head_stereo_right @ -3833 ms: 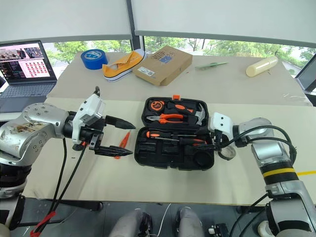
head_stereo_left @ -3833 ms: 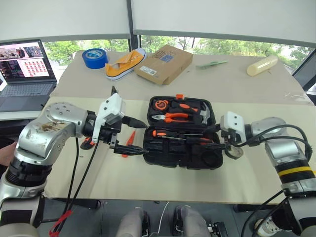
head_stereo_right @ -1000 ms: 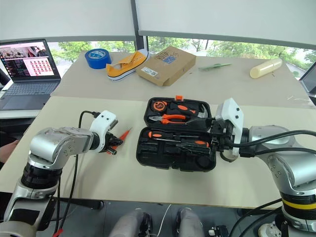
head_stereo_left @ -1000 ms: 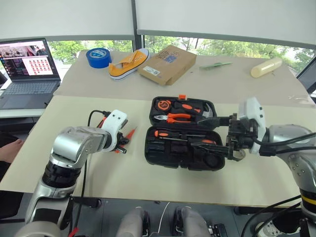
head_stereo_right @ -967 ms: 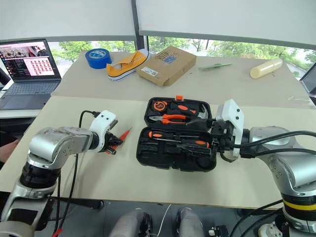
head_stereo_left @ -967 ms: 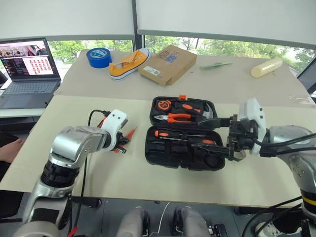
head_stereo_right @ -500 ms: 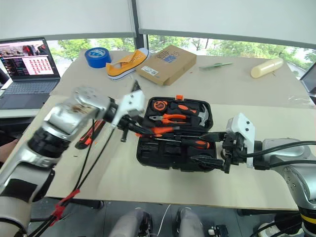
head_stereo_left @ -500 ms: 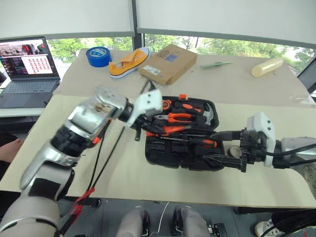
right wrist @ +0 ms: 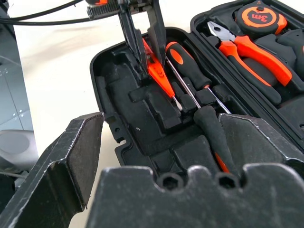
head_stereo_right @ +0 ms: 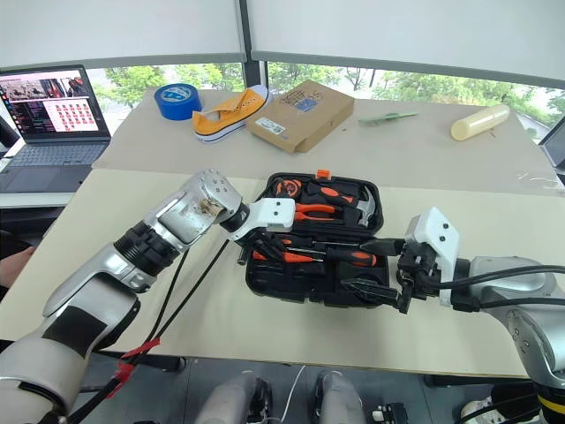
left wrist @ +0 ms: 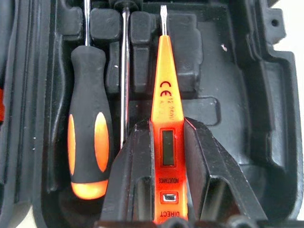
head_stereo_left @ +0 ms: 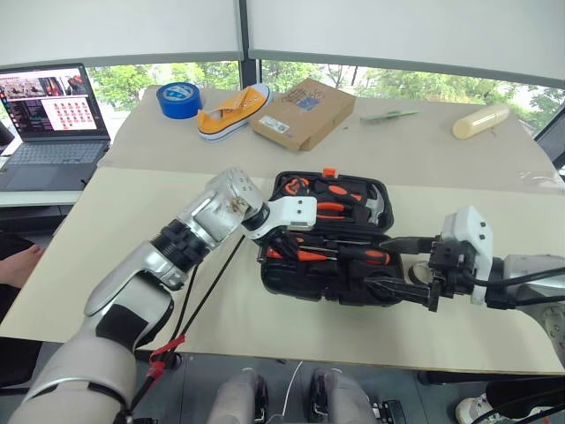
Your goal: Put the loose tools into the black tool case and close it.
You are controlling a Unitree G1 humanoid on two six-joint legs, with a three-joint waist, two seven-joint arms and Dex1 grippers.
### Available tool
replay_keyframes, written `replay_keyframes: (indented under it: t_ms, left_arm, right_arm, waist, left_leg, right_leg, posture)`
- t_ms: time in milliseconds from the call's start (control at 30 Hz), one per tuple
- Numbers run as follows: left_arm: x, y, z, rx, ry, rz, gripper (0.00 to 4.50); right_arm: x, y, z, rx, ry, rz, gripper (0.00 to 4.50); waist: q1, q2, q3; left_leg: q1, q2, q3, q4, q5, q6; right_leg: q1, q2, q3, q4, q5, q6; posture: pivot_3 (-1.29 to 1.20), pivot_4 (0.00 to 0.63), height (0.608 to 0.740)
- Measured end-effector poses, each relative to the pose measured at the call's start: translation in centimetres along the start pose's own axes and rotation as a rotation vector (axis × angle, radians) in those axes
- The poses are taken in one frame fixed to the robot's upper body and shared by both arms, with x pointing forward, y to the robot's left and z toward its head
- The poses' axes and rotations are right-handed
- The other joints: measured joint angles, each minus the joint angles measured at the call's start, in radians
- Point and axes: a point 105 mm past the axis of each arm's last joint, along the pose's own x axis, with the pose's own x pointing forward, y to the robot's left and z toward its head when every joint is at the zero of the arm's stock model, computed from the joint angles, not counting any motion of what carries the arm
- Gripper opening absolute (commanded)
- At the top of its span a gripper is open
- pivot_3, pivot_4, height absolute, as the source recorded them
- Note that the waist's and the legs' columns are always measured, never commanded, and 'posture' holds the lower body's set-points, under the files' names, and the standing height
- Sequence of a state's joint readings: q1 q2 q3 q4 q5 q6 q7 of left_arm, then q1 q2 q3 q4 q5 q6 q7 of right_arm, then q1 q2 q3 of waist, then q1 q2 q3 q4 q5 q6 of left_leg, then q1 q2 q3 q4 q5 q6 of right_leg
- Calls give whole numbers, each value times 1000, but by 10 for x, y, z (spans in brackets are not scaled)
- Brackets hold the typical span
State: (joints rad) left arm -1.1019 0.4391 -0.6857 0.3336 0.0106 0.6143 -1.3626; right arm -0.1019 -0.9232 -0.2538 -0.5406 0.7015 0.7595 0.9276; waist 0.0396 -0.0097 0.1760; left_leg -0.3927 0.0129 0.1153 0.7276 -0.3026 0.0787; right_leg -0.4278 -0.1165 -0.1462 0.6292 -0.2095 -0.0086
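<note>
1. The black moulded-plastic hinged tool case (head_stereo_left: pixel 328 237) lies open on the beige bench (head_stereo_left: pixel 115 230), its lid half carrying orange-handled pliers (right wrist: pixel 251 50) and a tape measure.
2. The left tool (left wrist: pixel 167 156) is clamped on the thin orange tester pen (left wrist: pixel 164 114), gripping it at the display end, with the metal blade tip pointing away from the wrist.
3. The pen hangs over the case's near half, at that half's left end, just beside the orange-and-black screwdriver (left wrist: pixel 88 142) already seated there.
4. The pen's long axis runs parallel to that screwdriver's shaft and to the moulded slots below, so the coming move looks like a straight lowering and not a turn.
5. Whether the pen already touches the moulded slot cannot be told from these views.
6. The right tool (head_stereo_left: pixel 413 269) hovers at the case's right end with its fingers spread wide and nothing between them.
7. The left arm is plainly the nearer one for the pen's slot; the right seems placed to steady the case or, later, to fold the lid.
</note>
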Motion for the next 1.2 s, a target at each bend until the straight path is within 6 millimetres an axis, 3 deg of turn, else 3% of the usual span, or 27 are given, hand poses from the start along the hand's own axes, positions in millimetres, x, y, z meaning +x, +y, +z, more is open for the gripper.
replay_keyframes:
  t_ms: [200, 233, 300, 400, 467, 500, 567, 633, 833, 1000, 1200]
  left_arm:
    - [3, 0, 1, 7, 13, 3, 424]
    - [3, 0, 2, 10, 12, 3, 1224]
    - [4, 1, 1, 9, 15, 6, 1698]
    - [-1, 0, 3, 1, -12, -6, 2841]
    - [-14, 2, 7, 0, -59, 21, 3476]
    - [-26, 3, 11, 0, -97, 41, 3476]
    - [-42, 3, 17, 12, -156, 65, 3167]
    - [-52, 0, 20, 13, -225, 78, 2419]
    - [-31, -7, -6, -85, -286, 70, 107]
    - [-24, 1, 4, -121, -366, 118, 49]
    - [-3, -5, -12, -223, -346, 108, 49]
  right_arm:
    - [1, -1, 3, 6, -24, -8, 4500]
    - [2, -1, 4, 7, -29, -9, 4500]
    - [2, -1, 5, 9, -33, -10, 4500]
    - [2, -3, 5, 10, -34, -20, 4500]
    - [2, -3, 5, 11, -36, -23, 4500]
    - [2, -3, 4, 14, -34, -24, 4500]
    - [2, -2, 3, 21, -34, -23, 4500]
    - [1, -1, 2, 28, -36, -20, 4500]
    - [1, -1, 2, 34, -39, -17, 4500]
    - [1, -3, 2, 39, -39, -20, 4500]
    - [2, -3, 1, 42, -38, -19, 4500]
  waist:
    - [-1, 0, 0]
    - [-1, 0, 0]
    - [0, 0, 0]
    - [0, 0, 0]
    - [-1, 0, 0]
    - [-2, 0, 0]
    - [-3, 0, 0]
    - [-3, 0, 0]
    - [2, 0, 0]
    - [1, 0, 0]
    - [-3, 0, 0]
  left_leg:
    - [0, 1, 0, 0, 0, 0]
    - [0, 1, 0, 0, 0, 0]
    - [0, 1, 0, 0, -1, 1]
    - [-1, 1, 0, 1, -1, 1]
    - [-1, 1, 0, 1, -1, 1]
    - [-2, 1, 0, 1, -1, 1]
    - [-2, 1, 0, 1, -1, 1]
    - [-2, 1, 0, 1, -1, 1]
    - [-3, 0, 0, 3, -1, 1]
    - [-4, 0, -1, 4, -1, 1]
    - [-4, 0, -1, 4, -1, 1]
  right_leg:
    - [0, 0, 1, 0, 2, -4]
    - [0, 0, 1, 0, 2, -4]
    - [0, -1, 1, 0, 2, -4]
    - [0, -1, 0, 0, 3, -5]
    - [-1, -1, 0, 1, 3, -5]
    - [-2, -1, 0, 1, 3, -5]
    - [-3, -1, 1, 1, 3, -5]
    - [-3, -1, 1, 1, 3, -5]
    - [-2, 0, 0, 1, 3, -5]
    - [-2, 0, 0, 1, 3, -4]
    - [-2, 1, 0, 1, 4, -5]
  posture:
    - [0, 150, 731]
    - [0, 150, 731]
    - [0, 150, 731]
    - [0, 150, 731]
    - [0, 150, 731]
    - [0, 150, 731]
    - [0, 150, 731]
    - [0, 150, 731]
    - [0, 150, 731]
    - [0, 150, 731]
    - [0, 150, 731]
